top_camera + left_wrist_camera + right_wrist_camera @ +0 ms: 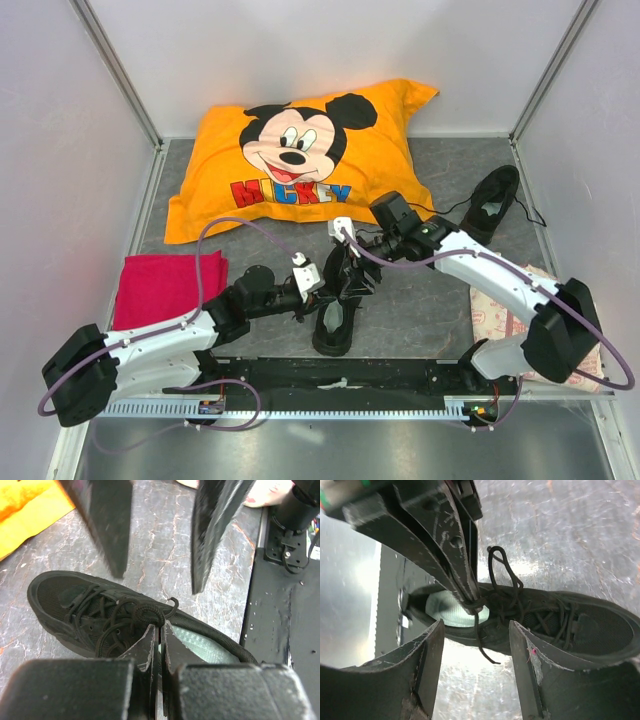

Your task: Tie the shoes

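Note:
One black shoe (335,328) lies mid-table, toe toward the pillow, its pale insole (202,641) showing. My left gripper (161,628) is shut on a black lace at the tongue. In the right wrist view the left gripper's fingertips (470,597) pinch that lace, a loop (502,570) stands up beside them, and the loose end (481,642) hangs down. My right gripper (475,630) is open just above the shoe (590,625) with nothing between its fingers. Its two fingers (111,525) hang over the shoe's middle. The second shoe (493,200) lies at the back right, its laces trailing.
An orange Mickey pillow (300,160) fills the back. A red cloth (165,285) lies at the left and a printed packet (520,315) at the right under the right arm. The black base rail (340,378) runs along the near edge. White walls enclose the table.

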